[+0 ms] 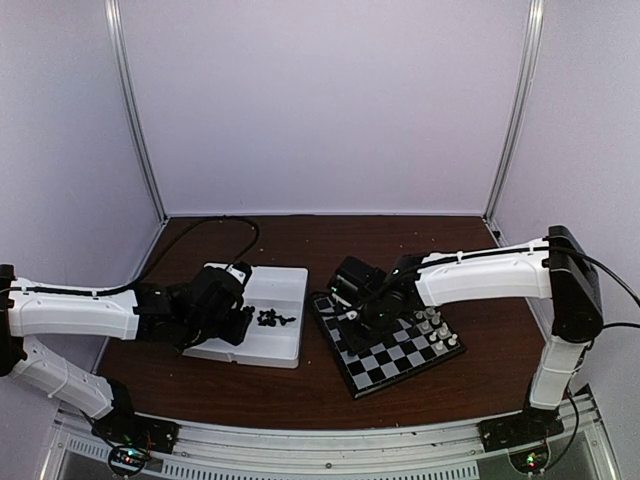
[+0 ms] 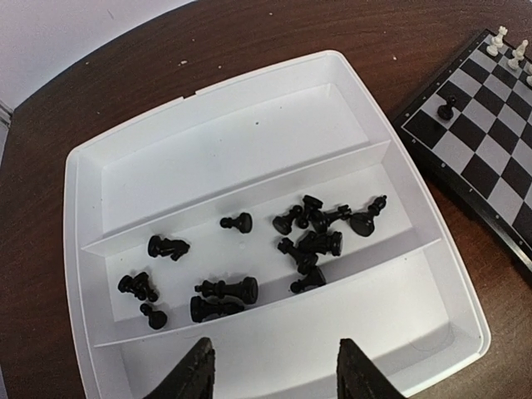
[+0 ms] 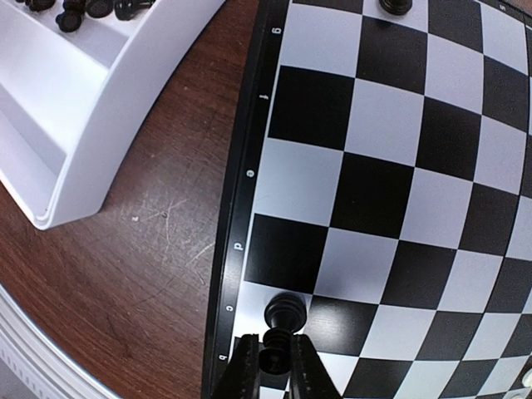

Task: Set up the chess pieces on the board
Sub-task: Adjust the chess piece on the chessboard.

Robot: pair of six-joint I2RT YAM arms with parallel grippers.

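On the bench (image 3: 141,249), my left hand (image 2: 274,378) hovers half-spread, gripping nothing, over the white tray (image 2: 233,150). Its middle compartment of three holds the loose black chess pieces (image 2: 309,243) (most lie on their sides, long axes pointing every which way). On the board (image 1: 385,365) just right of the tray, my right hand (image 3: 271,374) pinches one black piece (image 3: 272,359), seemingly upright, at the edge row several squares from a standing pawn (image 3: 284,311).
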